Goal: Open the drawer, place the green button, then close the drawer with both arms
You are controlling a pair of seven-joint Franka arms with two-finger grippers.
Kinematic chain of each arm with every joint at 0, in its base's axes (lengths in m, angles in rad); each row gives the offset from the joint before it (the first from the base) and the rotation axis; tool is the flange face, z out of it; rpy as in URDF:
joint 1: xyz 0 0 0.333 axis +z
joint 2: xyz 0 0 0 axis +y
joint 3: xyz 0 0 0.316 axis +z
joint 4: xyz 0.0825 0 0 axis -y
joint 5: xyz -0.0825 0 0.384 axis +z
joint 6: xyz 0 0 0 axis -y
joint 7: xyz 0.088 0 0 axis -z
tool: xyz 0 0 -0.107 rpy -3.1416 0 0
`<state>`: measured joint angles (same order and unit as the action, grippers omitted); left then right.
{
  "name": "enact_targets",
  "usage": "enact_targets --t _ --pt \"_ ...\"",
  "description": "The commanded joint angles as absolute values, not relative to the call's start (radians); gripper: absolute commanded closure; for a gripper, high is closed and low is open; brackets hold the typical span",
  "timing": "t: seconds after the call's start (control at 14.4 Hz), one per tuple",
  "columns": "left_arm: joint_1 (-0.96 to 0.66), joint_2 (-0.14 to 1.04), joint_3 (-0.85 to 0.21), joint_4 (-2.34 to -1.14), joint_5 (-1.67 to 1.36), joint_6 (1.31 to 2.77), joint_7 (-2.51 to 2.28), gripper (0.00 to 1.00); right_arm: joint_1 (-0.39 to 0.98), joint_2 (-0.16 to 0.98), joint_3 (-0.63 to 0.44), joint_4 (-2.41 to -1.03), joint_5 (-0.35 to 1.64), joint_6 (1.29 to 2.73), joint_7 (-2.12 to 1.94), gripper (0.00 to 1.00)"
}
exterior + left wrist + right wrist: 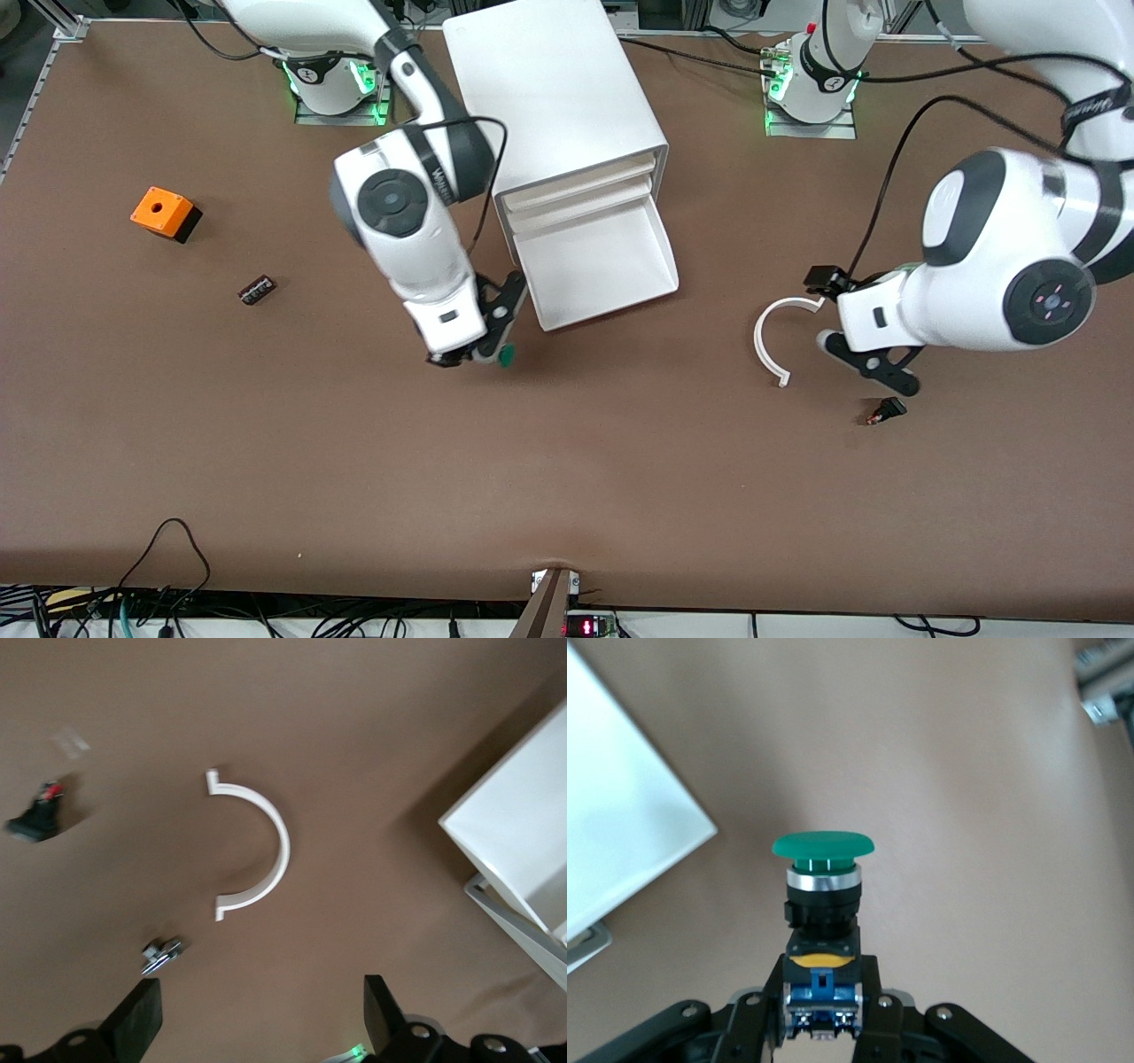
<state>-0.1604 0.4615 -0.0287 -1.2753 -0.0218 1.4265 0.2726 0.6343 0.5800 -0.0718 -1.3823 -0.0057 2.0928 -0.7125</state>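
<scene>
We see the bottom drawer (602, 266) of the white cabinet (554, 97) pulled out, and it looks bare inside. The two drawers above it are pushed in.

The right claw (487, 341) is up over the brown tabletop (567, 478), just beside the corner of the open drawer. Its fingers (873, 1005) are closed tight on the button (822, 912). They pinch the blue block, and the green cap sticks out past the tips.

The left claw (828, 310) is over the tabletop toward the left arm's end, well apart from the cabinet. Its fingers (137, 1019) are spread wide and hold nothing. A white half ring (771, 341) lies flat on the tabletop just beside it. A small black part (886, 411) lies near it, closer to the front camera.

Toward the right arm's end sit an orange box (164, 213) with a hole and a small dark block (257, 290), well apart from both claws
</scene>
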Motion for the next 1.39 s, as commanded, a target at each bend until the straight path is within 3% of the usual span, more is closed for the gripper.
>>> enact_targets --t 0.0,0.42,0.63,0.97,1.11,1.32 --pt "-0.173 0.387 -0.041 -1.273 0.093 1.355 0.223 0.0 0.646 0.591 -0.077 -1.359 -0.011 2.075 -0.861 0.77" --pt "-0.163 0.301 -0.025 -1.275 0.129 1.278 0.173 0.0 0.698 0.609 -0.075 -1.339 -0.006 2.063 -0.966 0.77" --pt "-0.094 0.259 -0.02 -1.318 0.112 1.357 0.172 0.0 0.741 0.641 -0.069 -1.307 -0.006 2.065 -0.951 0.77" --pt "-0.022 0.004 0.003 -1.688 0.029 1.639 0.054 0.0 0.77 0.684 -0.068 -1.292 0.015 2.069 -0.942 0.76" --pt "-0.006 -0.07 0.003 -1.782 0.029 1.727 0.058 0.0 0.779 0.696 -0.052 -1.292 0.015 2.072 -0.942 0.76" --pt "0.023 -0.107 0.003 -1.845 0.029 1.744 0.055 0.0 0.824 0.724 -0.044 -1.29 0.009 2.074 -0.939 0.76"
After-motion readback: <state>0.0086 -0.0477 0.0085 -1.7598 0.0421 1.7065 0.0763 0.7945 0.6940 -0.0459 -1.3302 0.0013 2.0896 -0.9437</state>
